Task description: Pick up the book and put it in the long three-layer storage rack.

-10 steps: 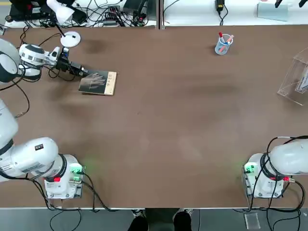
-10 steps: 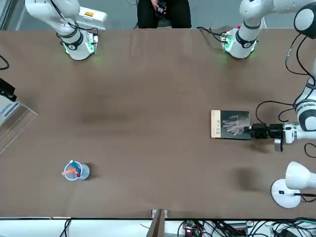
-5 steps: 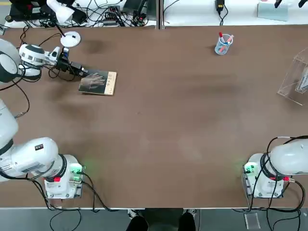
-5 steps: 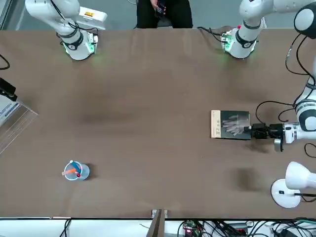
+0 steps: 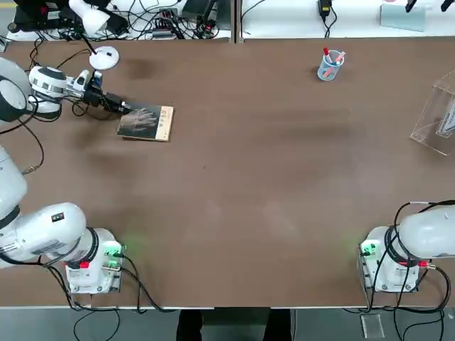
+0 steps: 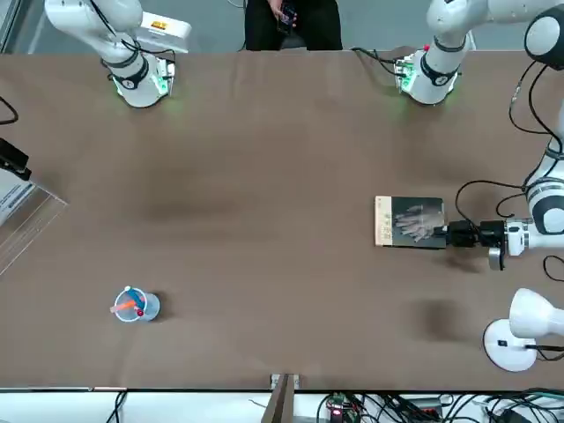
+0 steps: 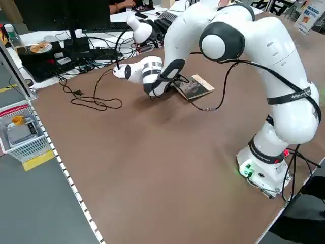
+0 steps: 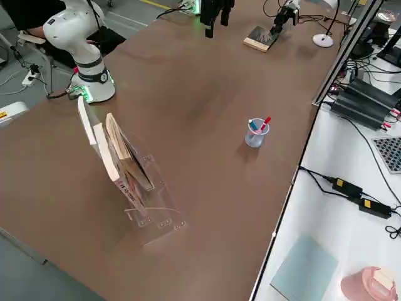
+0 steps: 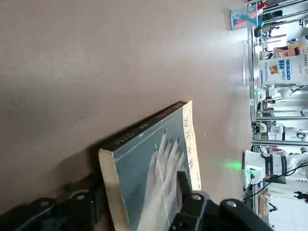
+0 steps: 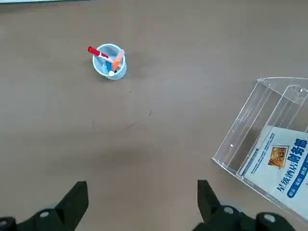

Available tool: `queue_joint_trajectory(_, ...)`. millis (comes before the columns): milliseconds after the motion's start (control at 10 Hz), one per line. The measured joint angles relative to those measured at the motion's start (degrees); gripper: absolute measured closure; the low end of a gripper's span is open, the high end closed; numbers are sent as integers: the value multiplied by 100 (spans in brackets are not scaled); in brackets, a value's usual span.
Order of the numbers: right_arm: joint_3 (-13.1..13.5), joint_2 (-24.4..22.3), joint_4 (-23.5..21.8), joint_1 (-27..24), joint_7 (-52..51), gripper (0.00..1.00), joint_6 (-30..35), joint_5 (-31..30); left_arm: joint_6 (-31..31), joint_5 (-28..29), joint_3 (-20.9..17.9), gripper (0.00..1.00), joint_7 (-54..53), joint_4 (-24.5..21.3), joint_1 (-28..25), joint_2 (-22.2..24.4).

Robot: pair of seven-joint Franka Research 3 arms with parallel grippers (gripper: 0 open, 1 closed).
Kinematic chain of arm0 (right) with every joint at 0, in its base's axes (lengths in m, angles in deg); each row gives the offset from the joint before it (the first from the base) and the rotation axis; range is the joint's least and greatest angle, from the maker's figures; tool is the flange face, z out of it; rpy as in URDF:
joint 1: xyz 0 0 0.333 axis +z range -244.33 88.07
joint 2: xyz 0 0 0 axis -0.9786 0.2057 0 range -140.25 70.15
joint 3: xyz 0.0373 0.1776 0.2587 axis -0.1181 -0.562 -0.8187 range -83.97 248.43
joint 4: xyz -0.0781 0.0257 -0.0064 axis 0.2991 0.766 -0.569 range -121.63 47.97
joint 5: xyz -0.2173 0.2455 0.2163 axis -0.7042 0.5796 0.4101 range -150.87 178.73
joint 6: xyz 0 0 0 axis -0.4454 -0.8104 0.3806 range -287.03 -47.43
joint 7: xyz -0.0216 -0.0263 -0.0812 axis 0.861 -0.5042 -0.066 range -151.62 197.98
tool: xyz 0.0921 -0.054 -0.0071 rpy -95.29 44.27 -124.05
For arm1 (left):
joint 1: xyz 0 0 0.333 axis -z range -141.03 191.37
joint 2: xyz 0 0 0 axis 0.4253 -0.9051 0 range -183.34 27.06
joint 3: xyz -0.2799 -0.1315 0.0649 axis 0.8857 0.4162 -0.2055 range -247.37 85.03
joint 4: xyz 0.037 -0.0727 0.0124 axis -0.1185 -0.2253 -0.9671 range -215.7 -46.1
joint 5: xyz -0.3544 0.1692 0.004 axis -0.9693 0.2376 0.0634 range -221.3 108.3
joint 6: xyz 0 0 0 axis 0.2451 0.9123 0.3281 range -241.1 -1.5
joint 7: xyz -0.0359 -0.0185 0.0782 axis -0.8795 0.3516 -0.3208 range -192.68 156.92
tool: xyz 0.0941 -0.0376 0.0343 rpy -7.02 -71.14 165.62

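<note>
A wide brown table [image 5: 234, 185] fills the scene, with cables, a white desk lamp [image 5: 96, 28] and other equipment along its far edge. On my left side, near that edge, lies the small thin book [image 5: 146, 122] with a dark grey cover, a pale hand picture and a tan strip down one side. I come at it low and nearly level with my left gripper [image 5: 122, 109], because a flat book offers only its edge to grab. In my left wrist view the book [image 9: 154, 178] sits between my two black fingers [image 9: 185, 190], one over the cover and one along the underside, its near edge lifted slightly off the table; the fingers stand partly apart around that edge, and I cannot tell whether they are pressing on it firmly yet. My judgement is that the grasp is being made and the carry has not begun. The long transparent acrylic storage rack [image 5: 437, 121], with slanted panels and printed booklets already in it, stands well apart at the table's opposite side, so the book has the whole table to cross. A small clear cup of coloured pens [image 5: 330, 65] stands between, nearer the rack. My right gripper [image 10: 140, 202] hangs idle above that side, fingers spread wide on nothing.
</note>
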Motion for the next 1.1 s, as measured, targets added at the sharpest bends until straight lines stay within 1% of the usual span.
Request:
queue_joint_trajectory(100, 0, 0, 0, 0, 0, 0, 0, 0, 0, 0, 0, 49, -1, 1, -4, -18)
queue_joint_trajectory(200, -1, 0, 0, 0, 0, 0, 1, 0, 4, 0, 0, 49, -1, 1, -11, -31)
queue_joint_trajectory(300, -1, 0, 0, 0, 0, 0, 2, 0, 29, 0, -1, 51, -1, 1, -18, -37)
queue_joint_trajectory(700, -1, 0, 0, 0, -1, 0, 3, 0, 76, 0, -1, 53, -3, 10, -37, -38)
queue_joint_trajectory(800, 0, 0, 0, 0, -1, 0, 3, 0, 78, 0, -3, 61, -4, 25, -45, -38)
queue_joint_trajectory(900, 0, 0, 0, 0, -1, 0, 2, 0, 108, 0, -5, 73, -4, 47, -59, -38)
queue_joint_trajectory(1000, 0, 0, 0, 0, -2, 0, 2, 0, 186, 0, -8, 81, -8, 73, -76, -38)
queue_joint_trajectory(1100, 0, 0, 0, 0, -2, 0, 2, 0, 245, 0, -8, 81, -9, 91, -90, -37)
